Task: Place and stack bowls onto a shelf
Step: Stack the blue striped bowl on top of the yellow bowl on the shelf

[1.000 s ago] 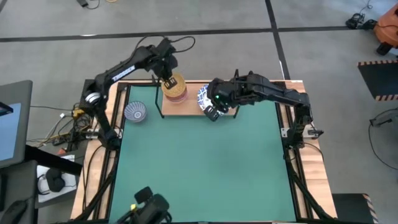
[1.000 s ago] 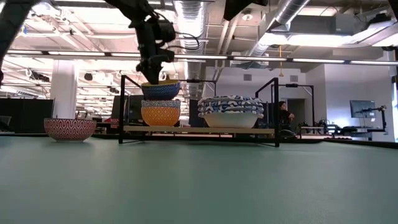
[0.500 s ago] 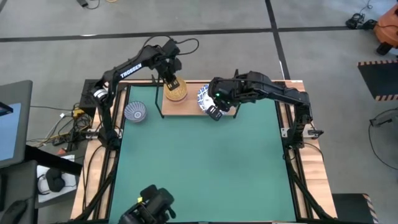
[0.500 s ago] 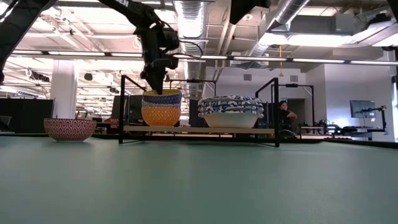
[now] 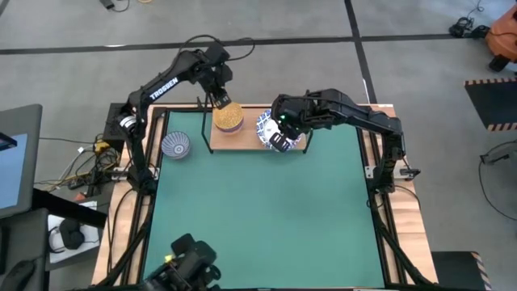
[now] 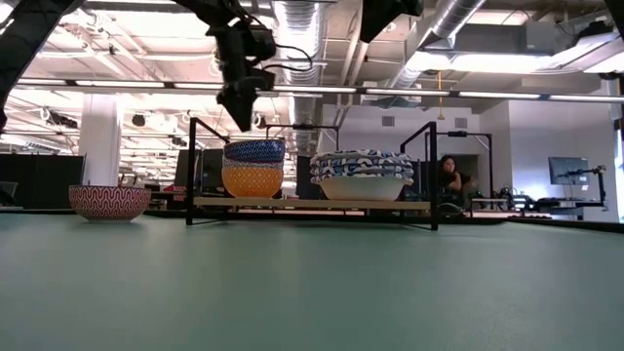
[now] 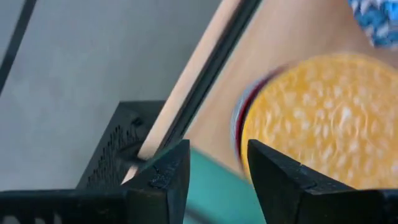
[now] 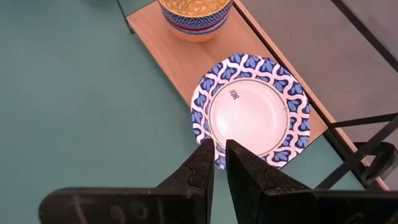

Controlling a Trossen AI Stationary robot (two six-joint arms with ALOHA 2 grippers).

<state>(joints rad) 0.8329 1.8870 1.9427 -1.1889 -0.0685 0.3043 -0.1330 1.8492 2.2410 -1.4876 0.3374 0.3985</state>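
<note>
Since a second ago: left gripper (image 6: 244, 109) has let the blue-patterned bowl down onto the yellow one and risen clear, jaws parted, empty.
Table (image 5: 266, 218): green mat, mostly bare.
Shelf (image 6: 312, 203): at the far edge, carrying both stacks.
White bowls (image 8: 250, 118): nested, blue lattice rims, on the shelf's right half; right gripper (image 8: 219, 158) hovers over their near rim, fingers nearly together, holding nothing.
Small stack (image 6: 253, 168): blue over yellow, on the shelf's left half.
Red bowl (image 6: 109, 202): alone on the table, left of the shelf.
Handling: looks like glazed ceramic; rigid, slick, chippable. Pinch the rim wall, set down gently.
</note>
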